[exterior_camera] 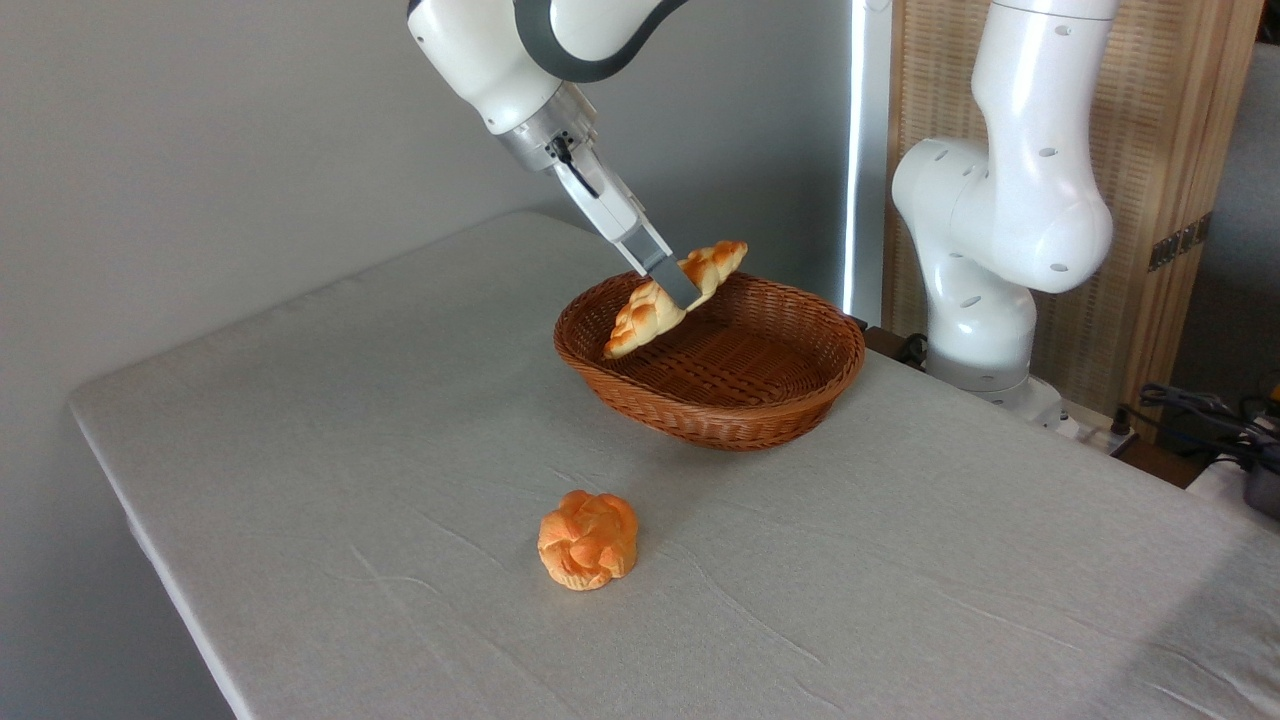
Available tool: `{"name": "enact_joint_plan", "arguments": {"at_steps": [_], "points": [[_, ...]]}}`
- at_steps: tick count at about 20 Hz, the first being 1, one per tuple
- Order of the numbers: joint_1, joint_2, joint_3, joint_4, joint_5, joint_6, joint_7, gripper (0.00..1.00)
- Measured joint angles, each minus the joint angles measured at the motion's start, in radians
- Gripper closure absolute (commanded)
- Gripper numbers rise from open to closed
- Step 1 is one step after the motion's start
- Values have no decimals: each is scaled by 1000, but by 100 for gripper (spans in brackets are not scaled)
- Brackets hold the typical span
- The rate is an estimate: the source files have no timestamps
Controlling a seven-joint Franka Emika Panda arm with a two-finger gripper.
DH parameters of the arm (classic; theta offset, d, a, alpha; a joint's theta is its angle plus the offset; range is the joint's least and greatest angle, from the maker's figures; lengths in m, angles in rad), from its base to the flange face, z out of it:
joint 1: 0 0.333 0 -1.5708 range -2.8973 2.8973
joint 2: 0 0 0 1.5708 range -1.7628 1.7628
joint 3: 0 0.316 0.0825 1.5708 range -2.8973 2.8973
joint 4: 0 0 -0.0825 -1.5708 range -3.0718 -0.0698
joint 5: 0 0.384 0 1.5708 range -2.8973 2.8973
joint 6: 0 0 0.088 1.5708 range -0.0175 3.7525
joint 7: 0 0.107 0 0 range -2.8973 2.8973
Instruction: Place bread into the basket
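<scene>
The braided bread [640, 318], pale golden with orange-brown patches, hangs tilted in the air over the far left part of the wicker basket [745, 405], its lower end near the left rim. My gripper [680, 285] comes down from the upper left and is opening around the loaf's middle. One grey finger [668, 275] lies across the front of the bread; the other finger is hidden behind it. The basket's woven floor shows bare beneath the loaf.
A small round orange flower-shaped bun [588, 538] lies on the grey tablecloth [350, 480] in front of the basket. The robot's white base [990, 260] stands at the table's far right edge, with cables [1200, 410] beside it. A wall runs behind.
</scene>
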Motion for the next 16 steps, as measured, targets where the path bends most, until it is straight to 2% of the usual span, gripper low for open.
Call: {"name": "enact_joint_plan", "arguments": {"at_steps": [3,8,16], "points": [[-1,1,0,-3,-3,41,-18,0],[0,5,8,-6,-73,120,-180,0],[1,5,18,-7,-71,119,-194,0]]}}
